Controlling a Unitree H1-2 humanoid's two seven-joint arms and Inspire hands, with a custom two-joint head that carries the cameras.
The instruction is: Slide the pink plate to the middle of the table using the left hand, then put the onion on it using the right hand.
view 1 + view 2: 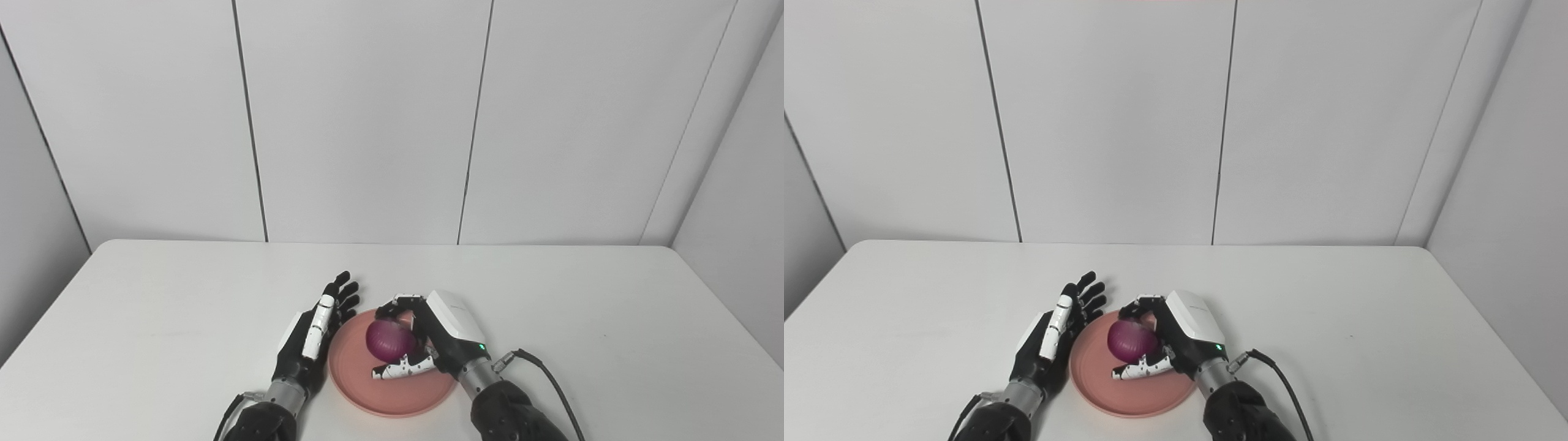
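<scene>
The pink plate (367, 386) lies on the white table (153, 318) near the front edge, about in the middle. My right hand (438, 337) is over the plate, its fingers and thumb closed around the purple onion (388, 340), which is just above or touching the plate; I cannot tell which. My left hand (315, 334) is open, fingers straight and apart, standing on edge right beside the plate's left rim. Both hands and the onion (1130, 341) also show in the right eye view.
A black cable (551, 380) runs from my right wrist over the table's front right. White wall panels stand behind the table's far edge.
</scene>
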